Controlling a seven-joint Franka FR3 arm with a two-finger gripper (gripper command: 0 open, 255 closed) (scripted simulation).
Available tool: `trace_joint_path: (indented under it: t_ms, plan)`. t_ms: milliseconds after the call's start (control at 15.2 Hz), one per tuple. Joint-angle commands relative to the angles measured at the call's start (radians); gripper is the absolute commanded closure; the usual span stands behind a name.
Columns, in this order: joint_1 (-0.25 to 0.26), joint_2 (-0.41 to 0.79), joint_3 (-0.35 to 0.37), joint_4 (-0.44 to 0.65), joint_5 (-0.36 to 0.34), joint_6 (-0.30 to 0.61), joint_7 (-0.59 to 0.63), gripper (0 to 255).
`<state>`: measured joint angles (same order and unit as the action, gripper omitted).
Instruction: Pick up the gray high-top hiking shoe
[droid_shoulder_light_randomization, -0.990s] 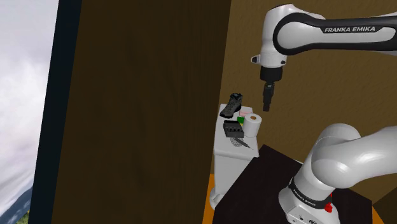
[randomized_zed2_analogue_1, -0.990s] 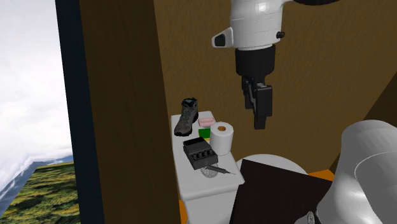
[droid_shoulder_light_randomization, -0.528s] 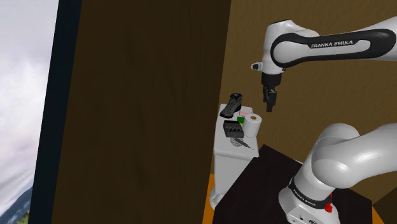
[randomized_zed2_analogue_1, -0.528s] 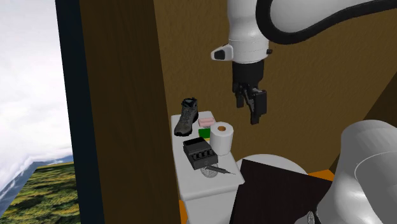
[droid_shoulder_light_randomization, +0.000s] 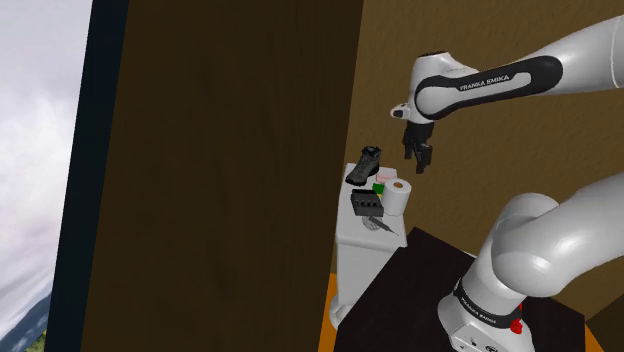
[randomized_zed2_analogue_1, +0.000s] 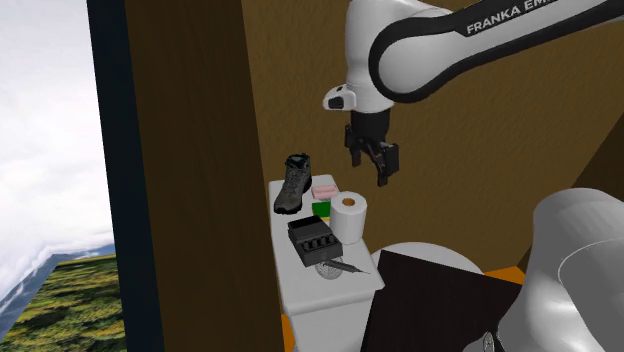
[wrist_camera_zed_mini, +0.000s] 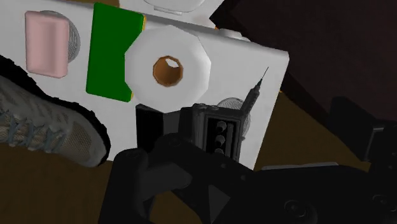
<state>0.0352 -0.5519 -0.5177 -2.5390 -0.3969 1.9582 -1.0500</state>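
Since a second ago the hand has swung away toward the wall and drifted to the second exterior view's left, closing on the shoe, while everything on the white top has stayed put. Nearest me is the dark stand (droid_shoulder_light_randomization: 400, 300), from which the arm (droid_shoulder_light_randomization: 480, 85) bends up and over. At its end the pincer (randomized_zed2_analogue_1: 373, 168) hangs in the air, well above the things and touching none of them. I can see that it is open. From the wrist camera, the black box (wrist_camera_zed_mini: 191, 130) and the paper roll (wrist_camera_zed_mini: 168, 69) lie most directly under the hand, with a green block (wrist_camera_zed_mini: 111, 51) and a pink soap bar (wrist_camera_zed_mini: 46, 43) beyond the roll. The grey shoe (randomized_zed2_analogue_1: 292, 186) stands upright at the back corner of the white top (wrist_camera_zed_mini: 242, 63), just beside the soap and the green block. It lies below the pincer and off to the second exterior view's left. Its long axis runs along that left edge, with the toe toward the black box and the high collar toward the wall. I judge the next move to be a sidestep over the shoe and then a descent. Behind it all stands a brown wall (randomized_zed2_analogue_1: 480, 120), with a dark wooden panel (droid_shoulder_light_randomization: 230, 150) alongside. Past the panel's edge are sky and hills (droid_shoulder_light_randomization: 40, 150).
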Motion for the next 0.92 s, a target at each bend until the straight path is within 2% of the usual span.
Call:
trace_joint_path:
  t_ms: [0, 264, 462, 660, 858]
  plan:
    - [0.022, 0.074, -0.06, 0.029, -0.013, 0.074, -0.099, 0]
    - [0.081, 0.229, -0.168, 0.096, 0.015, 0.209, -0.293, 0]
    - [0.135, 0.364, -0.246, 0.159, 0.09, 0.305, -0.462, 0]
    - [0.178, 0.516, -0.302, 0.231, 0.227, 0.388, -0.664, 0]
    - [0.172, 0.677, -0.304, 0.316, 0.407, 0.443, -0.887, 0]
